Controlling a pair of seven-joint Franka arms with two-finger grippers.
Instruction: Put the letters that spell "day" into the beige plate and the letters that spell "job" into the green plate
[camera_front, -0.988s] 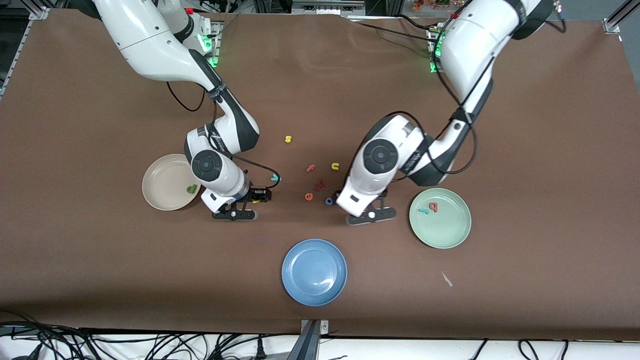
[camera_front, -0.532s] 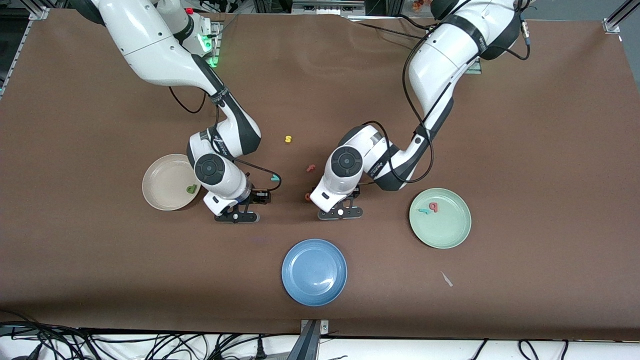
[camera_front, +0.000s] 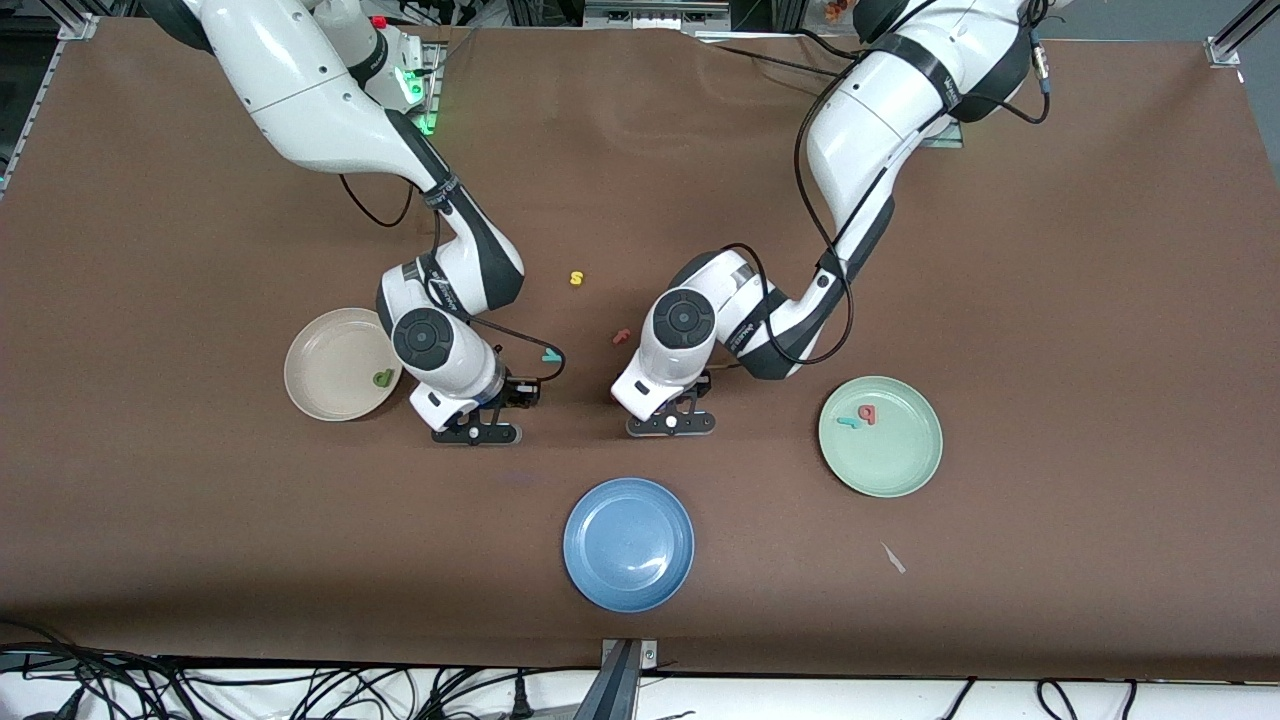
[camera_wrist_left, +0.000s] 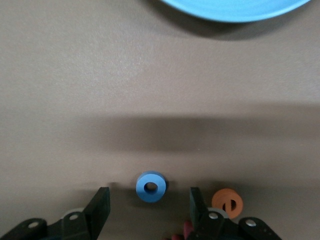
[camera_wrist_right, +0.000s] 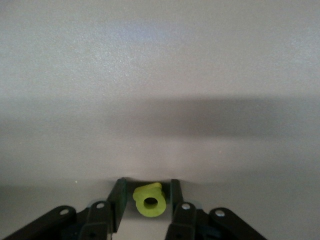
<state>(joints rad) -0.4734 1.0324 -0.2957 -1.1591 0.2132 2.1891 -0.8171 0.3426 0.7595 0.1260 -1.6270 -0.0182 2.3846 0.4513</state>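
Observation:
Flat on the table lies the blue "o" (camera_wrist_left: 151, 186), between the open fingers of my left gripper (camera_wrist_left: 149, 205), with wide gaps on both sides. My left gripper (camera_front: 672, 402) hides this letter in the front view. The yellow "a" (camera_wrist_right: 149, 200) also lies on the table, and my right gripper (camera_wrist_right: 147, 197) has narrowed around it with a thin gap on each side. The teal "y" (camera_front: 550, 354) lies beside the right gripper (camera_front: 515, 394). The dark green "d" (camera_front: 382, 378) is in the beige plate (camera_front: 325, 360). The teal "j" (camera_front: 848, 422) and salmon "b" (camera_front: 866, 413) lie in the green plate (camera_front: 890, 465).
An orange "e" (camera_wrist_left: 227, 202) sits just outside one left finger. A yellow "s" (camera_front: 576, 278) and a pink "t" (camera_front: 621, 336) lie farther from the front camera. The blue plate (camera_front: 628, 543) sits nearer the camera, with a small white scrap (camera_front: 893, 558) toward the left arm's end.
My left arm has swung from beside the green plate toward the right arm's end, settling over the loose letters. The right gripper's fingers have narrowed around the yellow "a".

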